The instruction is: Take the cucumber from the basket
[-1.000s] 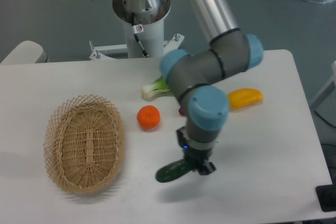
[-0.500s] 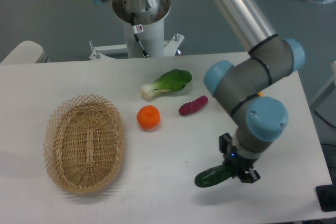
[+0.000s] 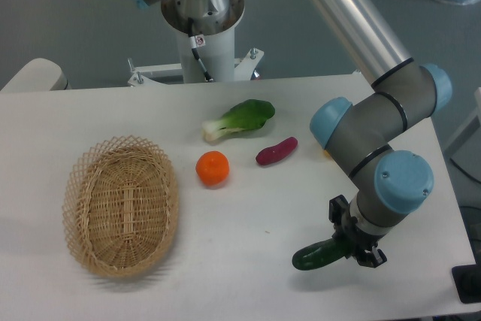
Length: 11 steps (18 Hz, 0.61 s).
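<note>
The dark green cucumber (image 3: 316, 255) is held at its right end by my gripper (image 3: 356, 249), low over the table near the front right. The gripper's fingers are shut on it. The woven wicker basket (image 3: 84, 193) stands far to the left on the table, with nothing in it. The gripper and cucumber are well to the right of the basket.
An orange (image 3: 213, 168) lies right of the basket. A bok choy (image 3: 239, 119) and a purple-red sweet potato (image 3: 276, 151) lie mid-table. The arm hides a yellow item at the right. The table's front edge is close below the gripper.
The gripper has carried the cucumber to the right, from the table's middle front toward the front right corner, further from the basket. The bok choy and sweet potato came into view.
</note>
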Available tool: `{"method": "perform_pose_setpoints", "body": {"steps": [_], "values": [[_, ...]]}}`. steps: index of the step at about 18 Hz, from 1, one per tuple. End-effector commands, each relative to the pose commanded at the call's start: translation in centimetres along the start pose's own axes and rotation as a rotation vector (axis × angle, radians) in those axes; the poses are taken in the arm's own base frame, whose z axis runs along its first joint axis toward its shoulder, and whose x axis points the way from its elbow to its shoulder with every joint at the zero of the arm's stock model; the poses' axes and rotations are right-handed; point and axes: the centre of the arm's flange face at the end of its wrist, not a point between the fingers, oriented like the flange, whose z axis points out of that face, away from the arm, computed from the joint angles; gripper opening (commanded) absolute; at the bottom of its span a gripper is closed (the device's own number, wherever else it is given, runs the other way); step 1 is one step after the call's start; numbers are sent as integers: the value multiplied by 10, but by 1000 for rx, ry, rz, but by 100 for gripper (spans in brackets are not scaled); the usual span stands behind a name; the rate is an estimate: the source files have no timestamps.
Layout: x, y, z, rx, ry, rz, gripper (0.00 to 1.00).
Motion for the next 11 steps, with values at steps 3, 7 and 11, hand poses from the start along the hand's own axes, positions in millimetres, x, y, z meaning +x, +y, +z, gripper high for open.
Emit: {"method": "perform_pose_setpoints", "body": {"steps": [3,7,11], "values": [[0,0,0,-2,0,3,27],[0,3,1,-21,3,2,27],[1,3,2,-21,3,-2,27]]}}
